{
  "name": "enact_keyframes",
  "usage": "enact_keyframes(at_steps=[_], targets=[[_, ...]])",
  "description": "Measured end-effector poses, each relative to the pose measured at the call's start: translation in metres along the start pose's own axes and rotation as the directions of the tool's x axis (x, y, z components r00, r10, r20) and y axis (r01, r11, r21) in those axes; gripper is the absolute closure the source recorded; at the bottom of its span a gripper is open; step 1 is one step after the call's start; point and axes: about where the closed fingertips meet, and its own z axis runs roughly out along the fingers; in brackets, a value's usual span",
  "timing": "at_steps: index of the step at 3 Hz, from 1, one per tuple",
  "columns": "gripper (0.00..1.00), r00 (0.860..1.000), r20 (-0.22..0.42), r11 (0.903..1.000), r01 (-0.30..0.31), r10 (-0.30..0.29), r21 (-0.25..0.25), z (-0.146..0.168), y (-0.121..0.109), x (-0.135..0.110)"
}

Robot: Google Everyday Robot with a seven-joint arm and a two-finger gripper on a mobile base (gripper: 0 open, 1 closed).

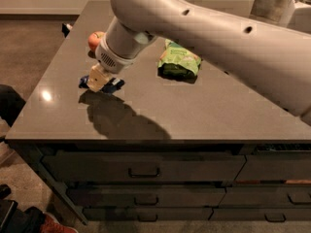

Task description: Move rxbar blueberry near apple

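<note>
Over the left part of the grey countertop [194, 110], the rxbar blueberry [113, 86] sits in the gripper [98, 79]. The jaws are closed across its middle, and a blue wrapper end shows on either side. The bar is held clear of the surface. The apple [94, 39] lies just behind, near the bar and partly hidden by the arm [218, 38]. A green snack bag [179, 62] lies further right, well apart from the bar. Drawers [143, 166] run below the counter edge.
</note>
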Motion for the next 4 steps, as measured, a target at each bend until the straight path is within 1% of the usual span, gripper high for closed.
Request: enact_keyframes(at_steps=[1,2,3,4], targets=[[1.0,0.998,0.055,0.9996,-0.017,0.016,0.022,0.013,-0.019,-0.028],[1.0,0.992,0.116,0.9964,-0.064,0.057,0.055,0.023,-0.045,-0.051],[1.0,0.979,0.176,0.9883,-0.121,0.103,0.093,0.032,-0.07,-0.067],[1.0,0.974,0.189,0.9784,-0.154,0.127,0.137,0.042,-0.093,-0.076]])
